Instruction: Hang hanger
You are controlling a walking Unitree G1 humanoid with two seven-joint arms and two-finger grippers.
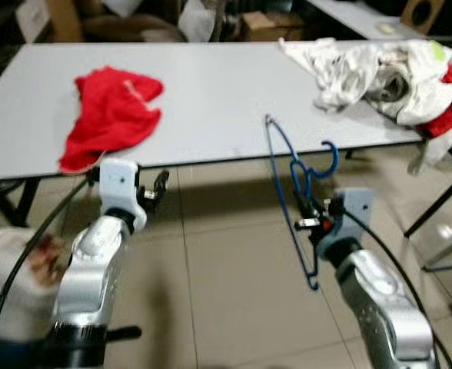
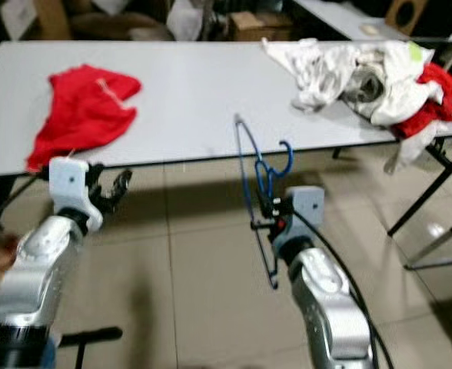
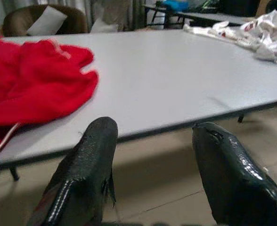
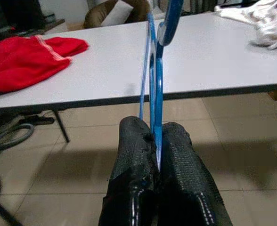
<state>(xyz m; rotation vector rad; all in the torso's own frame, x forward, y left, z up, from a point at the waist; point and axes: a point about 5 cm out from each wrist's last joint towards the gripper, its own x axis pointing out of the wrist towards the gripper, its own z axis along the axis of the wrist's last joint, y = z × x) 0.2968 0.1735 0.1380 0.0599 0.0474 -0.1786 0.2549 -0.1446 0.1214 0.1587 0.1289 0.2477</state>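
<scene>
Right gripper (image 4: 158,141) clamps the blue hanger (image 1: 291,196), held upright off the table (image 1: 211,100) edge, over the floor. Left gripper (image 3: 152,155) spread, empty, near the red cloth (image 1: 111,111). Hanger picked up; no rail seen, hanging remains.

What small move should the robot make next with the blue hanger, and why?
Probably carry the hanger forward over the table toward the red garment. The right gripper is shut on its wire, holding it in front of the table edge, while the left gripper hangs open and empty near that garment.
</scene>
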